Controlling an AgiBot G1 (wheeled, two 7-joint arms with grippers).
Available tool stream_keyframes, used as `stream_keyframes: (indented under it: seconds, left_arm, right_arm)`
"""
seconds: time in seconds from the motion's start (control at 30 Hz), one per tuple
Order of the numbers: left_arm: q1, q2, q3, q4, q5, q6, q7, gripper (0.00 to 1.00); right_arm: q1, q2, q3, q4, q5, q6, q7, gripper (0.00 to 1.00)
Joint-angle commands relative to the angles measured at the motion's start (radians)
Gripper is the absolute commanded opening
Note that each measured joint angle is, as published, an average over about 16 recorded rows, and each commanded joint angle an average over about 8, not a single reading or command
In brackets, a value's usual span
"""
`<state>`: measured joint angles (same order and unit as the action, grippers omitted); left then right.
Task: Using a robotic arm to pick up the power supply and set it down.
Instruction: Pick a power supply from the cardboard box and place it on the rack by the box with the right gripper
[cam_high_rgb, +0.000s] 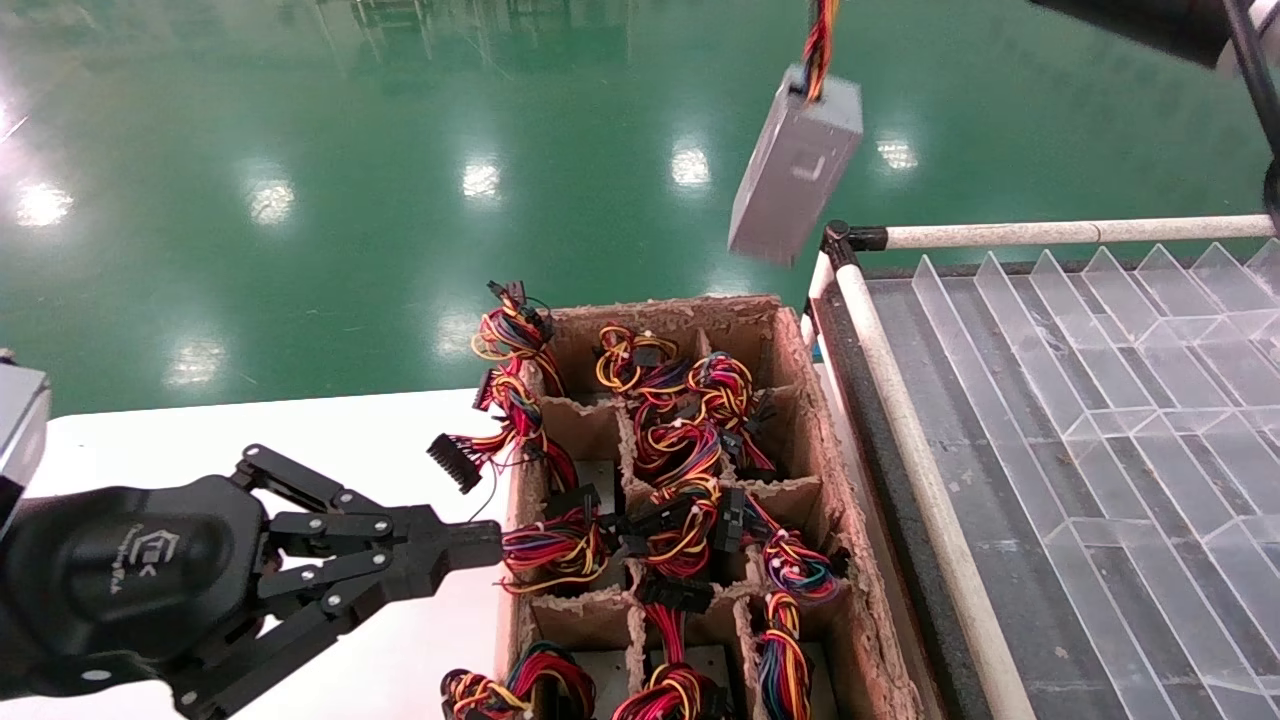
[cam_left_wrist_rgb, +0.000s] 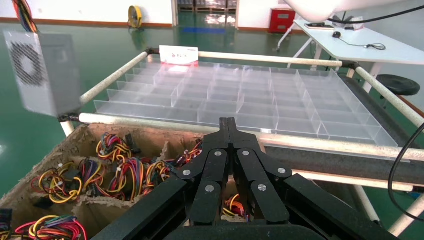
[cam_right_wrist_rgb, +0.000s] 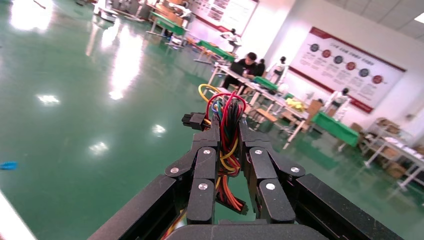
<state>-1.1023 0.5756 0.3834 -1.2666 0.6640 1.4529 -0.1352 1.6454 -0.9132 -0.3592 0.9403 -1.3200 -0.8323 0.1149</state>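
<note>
The power supply, a small grey metal box, hangs tilted in the air above the far right corner of the cardboard box, dangling from its coloured wires. The left wrist view shows its vent face. My right gripper is shut on that wire bundle; a black connector sticks out beside one finger. The gripper itself is above the head view's top edge, and only part of the right arm shows. My left gripper is shut with nothing in it, held level by the box's left rim.
A compartmented cardboard box holds several more wire bundles. To its right, a clear plastic divider tray sits in a white pipe frame. A white table lies to the left, with green floor beyond.
</note>
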Motion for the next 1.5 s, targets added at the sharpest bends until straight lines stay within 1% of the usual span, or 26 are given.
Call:
stream_keyframes:
  seconds: [0.03, 0.47, 0.7, 0.87, 1.13, 1.37, 1.5]
  left_arm:
    - [0.000, 0.000, 0.000, 0.000, 0.000, 0.000, 0.000, 0.00]
    - [0.000, 0.000, 0.000, 0.000, 0.000, 0.000, 0.000, 0.00]
    - [0.000, 0.000, 0.000, 0.000, 0.000, 0.000, 0.000, 0.00]
    - [0.000, 0.000, 0.000, 0.000, 0.000, 0.000, 0.000, 0.00]
    - [0.000, 0.000, 0.000, 0.000, 0.000, 0.000, 0.000, 0.00]
    - [0.000, 0.000, 0.000, 0.000, 0.000, 0.000, 0.000, 0.00]
    - [0.000, 0.000, 0.000, 0.000, 0.000, 0.000, 0.000, 0.00]
  right_arm:
    - [0.021, -0.004, 0.000, -0.013, -0.010, 0.009, -0.010, 0.00]
    - [0.067, 0.003, -0.024, -0.193, -0.078, 0.021, -0.094, 0.00]
    - [0.069, 0.032, -0.035, -0.220, -0.111, 0.023, -0.121, 0.00]
    - [0.055, 0.040, -0.054, -0.220, -0.151, 0.045, -0.129, 0.00]
    - [0.044, -0.005, -0.082, -0.247, -0.203, 0.102, -0.147, 0.00]
    - [0.056, -0.043, -0.096, -0.301, -0.246, 0.174, -0.188, 0.00]
    - [0.056, -0.062, -0.099, -0.317, -0.250, 0.185, -0.211, 0.00]
